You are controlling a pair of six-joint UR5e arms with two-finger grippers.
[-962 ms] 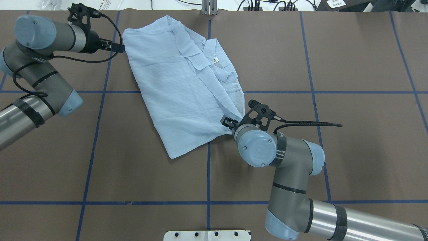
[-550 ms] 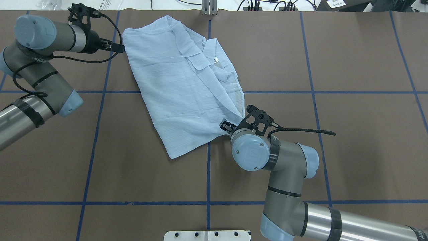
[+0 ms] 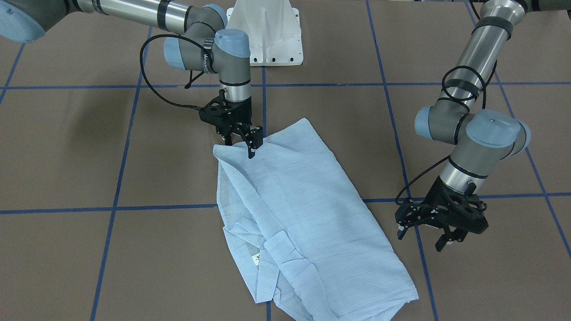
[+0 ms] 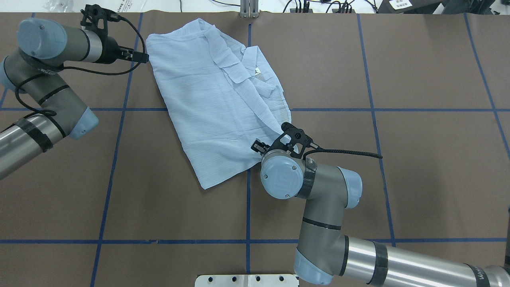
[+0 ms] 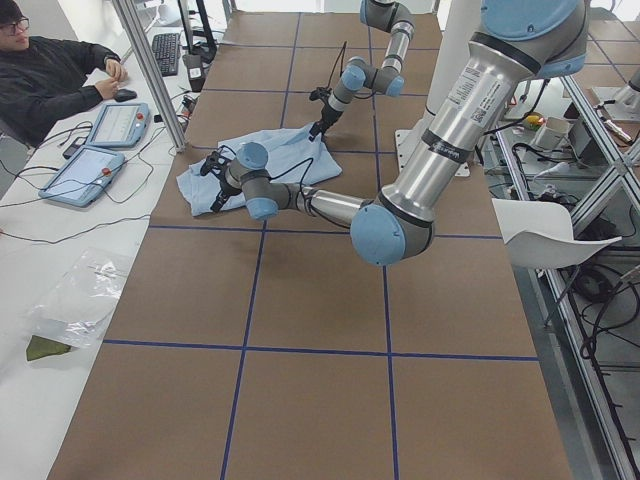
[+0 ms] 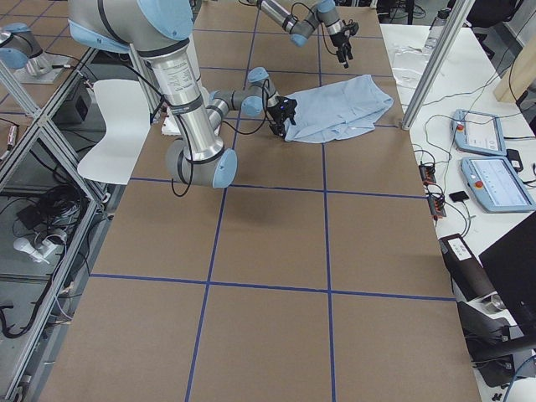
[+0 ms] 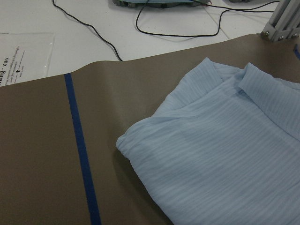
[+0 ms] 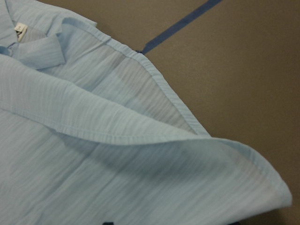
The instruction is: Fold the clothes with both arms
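The light-blue shirt (image 4: pixel 215 99) lies folded lengthwise on the brown table, collar and neck label (image 4: pixel 257 71) toward the far side. In the front view the shirt (image 3: pixel 294 209) runs diagonally. My right gripper (image 3: pixel 240 148) stands at its right hem corner, jaws apart, with one fingertip (image 3: pixel 251 154) down on the cloth. The overhead view has the right gripper (image 4: pixel 258 146) at that same corner. The right wrist view shows a raised, curled hem of the shirt (image 8: pixel 93 154). My left gripper (image 3: pixel 421 238) hangs open just beside the shirt's far edge; overhead, the left gripper (image 4: pixel 140 57) nearly touches the cloth.
Blue tape lines (image 4: pixel 115 159) divide the table into squares. The white pedestal base (image 3: pixel 267 35) stands at the robot's edge. A metal post (image 4: pixel 249 8) and cables line the far edge. A seated person (image 5: pixel 50 70) and two tablets (image 5: pixel 100 140) are beyond it.
My right arm has slid leftward and slightly back in the overhead view, bringing its gripper over the shirt's right hem corner. The left arm and the shirt have stayed put.
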